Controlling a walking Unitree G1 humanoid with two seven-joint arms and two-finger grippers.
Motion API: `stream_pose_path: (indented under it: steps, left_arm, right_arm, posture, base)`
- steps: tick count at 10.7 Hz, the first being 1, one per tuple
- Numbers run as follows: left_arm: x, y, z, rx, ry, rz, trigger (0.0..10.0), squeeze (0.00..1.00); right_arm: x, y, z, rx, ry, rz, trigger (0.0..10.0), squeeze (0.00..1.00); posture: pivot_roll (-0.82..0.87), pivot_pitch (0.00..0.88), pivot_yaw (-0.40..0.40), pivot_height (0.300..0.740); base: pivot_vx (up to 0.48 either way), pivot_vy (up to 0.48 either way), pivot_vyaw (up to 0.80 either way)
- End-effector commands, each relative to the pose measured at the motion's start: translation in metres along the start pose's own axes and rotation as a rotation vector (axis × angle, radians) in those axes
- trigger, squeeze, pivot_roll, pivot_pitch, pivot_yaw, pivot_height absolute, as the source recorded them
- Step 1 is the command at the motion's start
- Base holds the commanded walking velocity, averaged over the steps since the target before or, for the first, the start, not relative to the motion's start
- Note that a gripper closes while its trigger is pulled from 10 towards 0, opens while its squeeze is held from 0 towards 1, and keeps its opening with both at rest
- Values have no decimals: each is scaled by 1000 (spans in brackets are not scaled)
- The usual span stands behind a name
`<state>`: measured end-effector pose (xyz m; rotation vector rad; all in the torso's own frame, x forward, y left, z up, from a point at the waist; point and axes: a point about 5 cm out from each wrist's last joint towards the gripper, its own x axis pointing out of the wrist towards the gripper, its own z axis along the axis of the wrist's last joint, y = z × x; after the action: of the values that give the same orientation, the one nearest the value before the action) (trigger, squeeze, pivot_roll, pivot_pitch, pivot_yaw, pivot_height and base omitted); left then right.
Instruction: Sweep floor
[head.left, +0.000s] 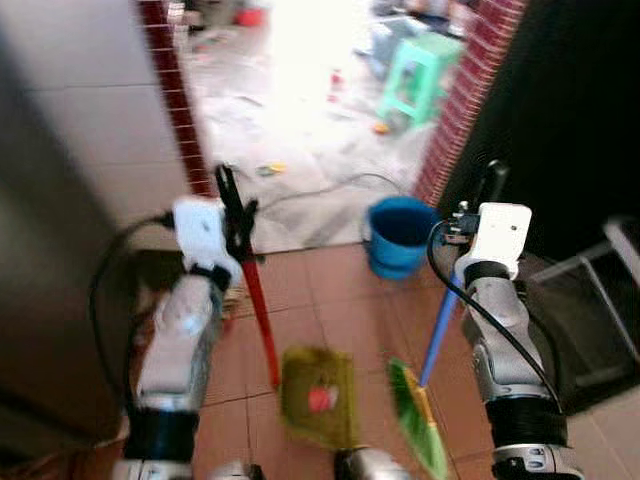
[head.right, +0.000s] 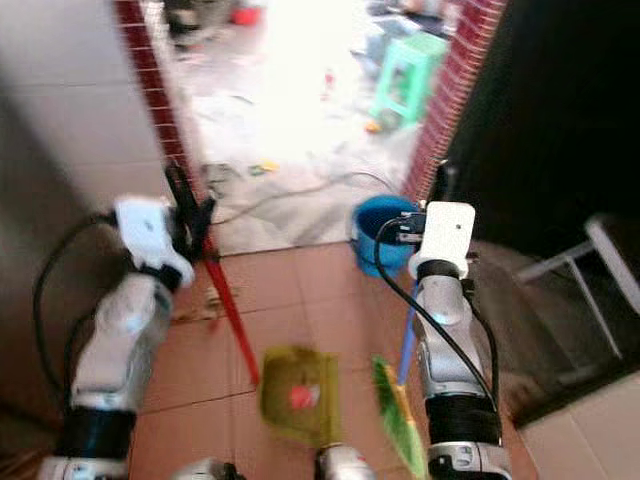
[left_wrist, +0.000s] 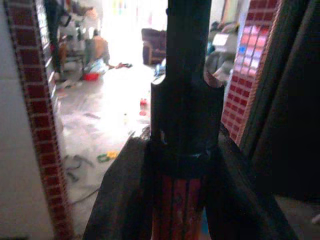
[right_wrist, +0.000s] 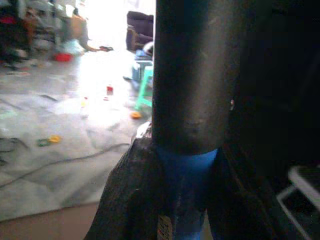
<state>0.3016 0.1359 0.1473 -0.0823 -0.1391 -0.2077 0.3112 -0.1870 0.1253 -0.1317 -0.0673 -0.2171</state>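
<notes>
A blue bucket (head.left: 400, 236), contents unseen, stands at twelve o'clock before the doorway, while the left gripper (head.left: 236, 215) clamps the dustpan handle (head.left: 260, 320) and the right gripper (head.left: 480, 215) clamps the broom handle (head.left: 436, 340).

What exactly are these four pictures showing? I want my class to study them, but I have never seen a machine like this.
This is a walking humanoid robot doing housework. The two wider pictures come from cameras on its head, looking down at its own silver arms. The left gripper is shut on a red-handled dustpan, which rests on the tiled floor. The right gripper is shut on a blue-handled broom with green bristles. Ahead stand a blue bucket, a green stool and a cluttered bright room. The two close-up pictures come from cameras on the wrists, each looking along the black fingers clamped round a handle.
</notes>
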Motion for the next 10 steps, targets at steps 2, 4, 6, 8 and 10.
stream_pose_path:
  steps: [2, 4, 6, 8, 10]
  left_arm:
    - [7, -1, 25, -7, -107, -13, 10000, 0]
    - [8, -2, 28, -19, -112, -15, 10000, 0]
    - [10, -4, 34, -44, -136, -9, 10000, 0]
    - [13, -6, 45, -77, -180, -17, 10000, 0]
    - [13, -6, 50, -88, -200, -24, 10000, 0]
  right_arm:
    - [4, -12, 2, -60, -7, -64, 10000, 0]
    - [3, -13, -1, -47, 1, -74, 10000, 0]
    - [2, -11, -2, -43, 2, -65, 10000, 0]
    - [4, -12, -1, -41, -2, -64, 10000, 0]
    - [4, -12, -2, -45, -2, -66, 10000, 0]
  posture:
    - [-63, 1, 2, 740]
    - [-67, 2, 7, 740]
    - [-70, 0, 2, 740]
    - [-71, 0, 1, 740]
    - [-72, 0, -1, 740]
  base:
    - [308, 0, -475]
    - [313, 0, 0]
    - [319, 0, 0]
    - [480, 0, 0]
    - [480, 0, 0]
